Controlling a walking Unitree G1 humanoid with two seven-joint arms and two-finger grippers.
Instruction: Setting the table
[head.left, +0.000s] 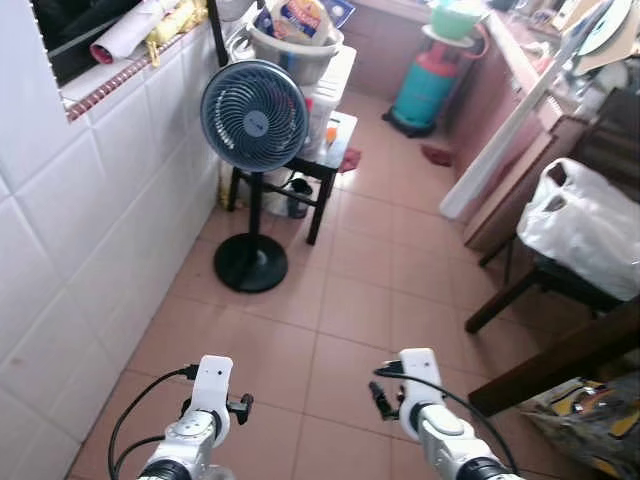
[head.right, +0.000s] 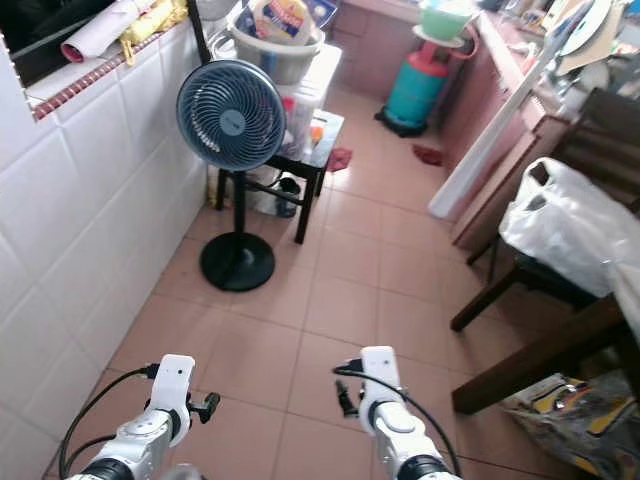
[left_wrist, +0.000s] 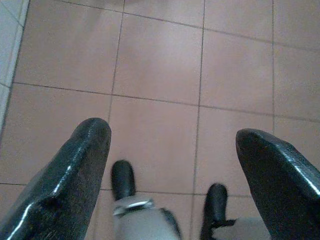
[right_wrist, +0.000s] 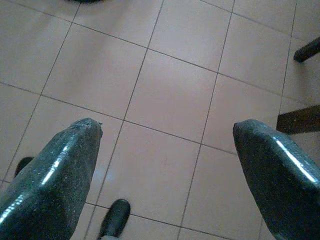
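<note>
Terracotta floor tiles (head.left: 350, 300) fill most of the scene, with a white tiled wall (head.left: 80, 230) on the robot's left. On the right a dark wooden surface (head.left: 560, 365) shows one edge and one leg; this is the table for the task, its top mostly out of frame, so what's on it can't be told. Beside it, one dark chair (head.left: 540, 275) carrying one white plastic bag (head.left: 585, 225). One black pedestal fan (head.left: 253, 117) stands near the wall, round base on the floor, just in front of a small black side table (head.left: 325, 165) stacked with white containers. One teal gas cylinder (head.left: 425, 85) sits further back, well apart from the fan. Both arms are held forward and low over bare floor, near each other, touching nothing. Left pincer (left_wrist: 172, 150): two black fingers spread wide, nothing between them, tiles and the robot's two black feet below. Right pincer (right_wrist: 165, 150): same, fingers wide apart and empty, with a dark furniture leg (right_wrist: 298, 119) near one finger.
</note>
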